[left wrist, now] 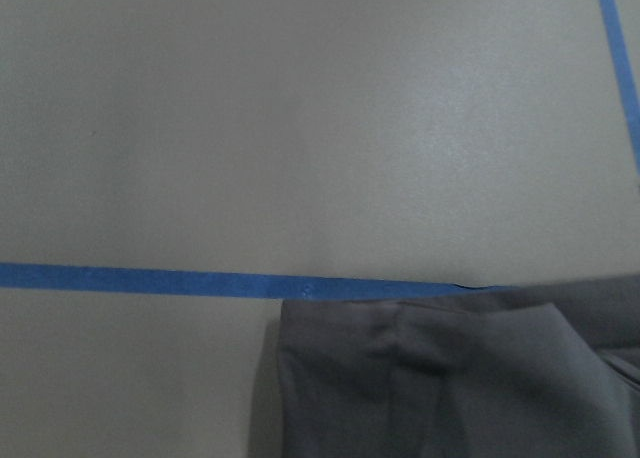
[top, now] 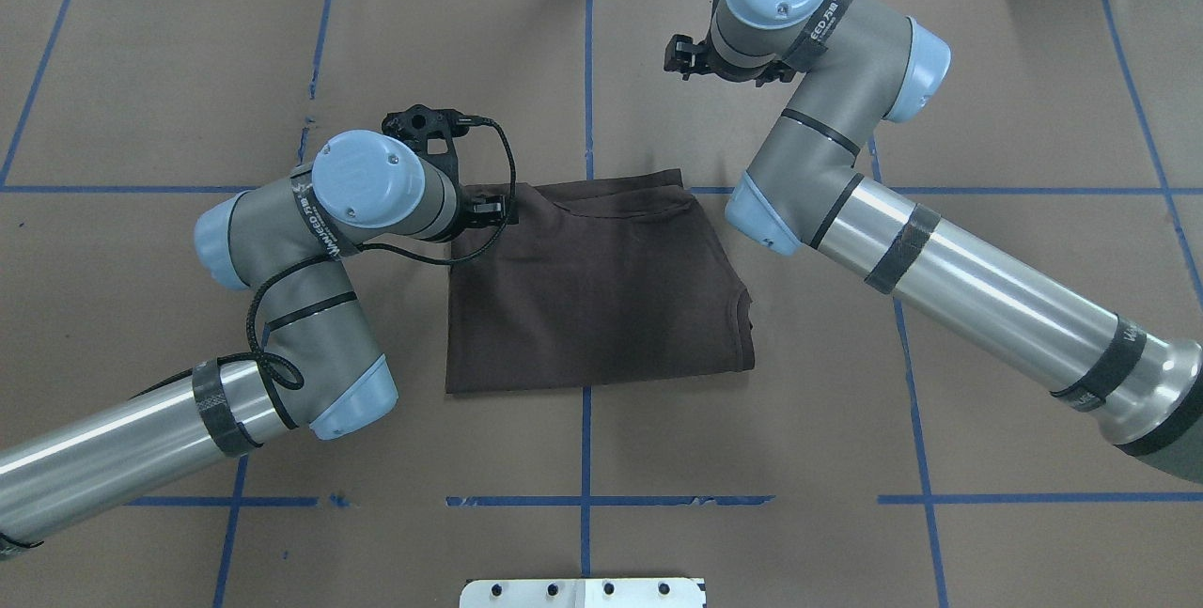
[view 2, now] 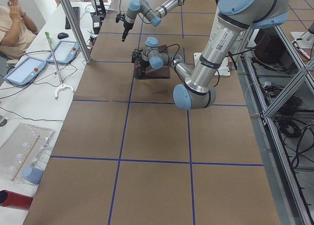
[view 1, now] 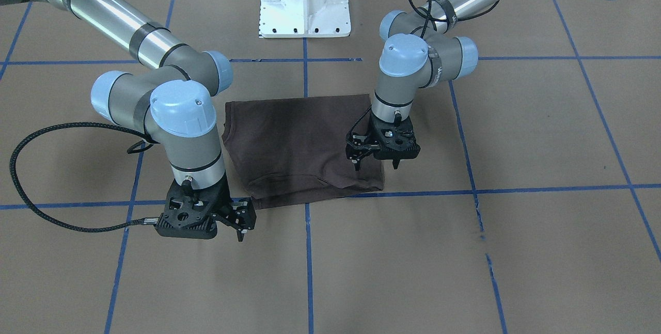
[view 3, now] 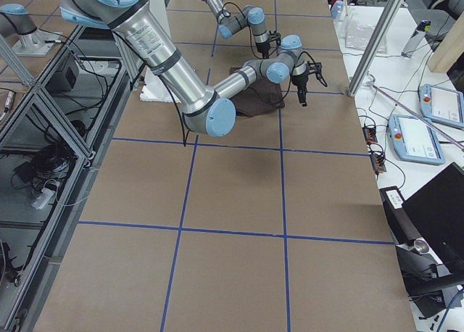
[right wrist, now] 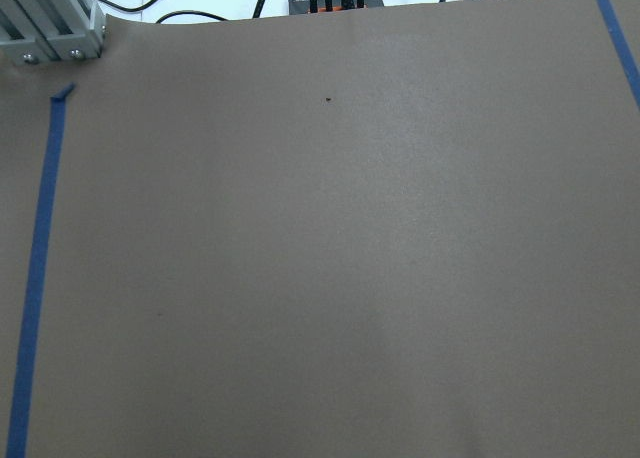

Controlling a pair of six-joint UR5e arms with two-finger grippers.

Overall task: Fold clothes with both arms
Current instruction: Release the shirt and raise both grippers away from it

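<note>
left tool: spread, empty, above T-shirt | right tool: spread, beside T-shirt

Brown table gridded with blue tape

T-shirt on table, left tool over corner; right tool beyond

Open tabletop around T-shirt; left arm, right arm flanking; pedestal behind.
</note>
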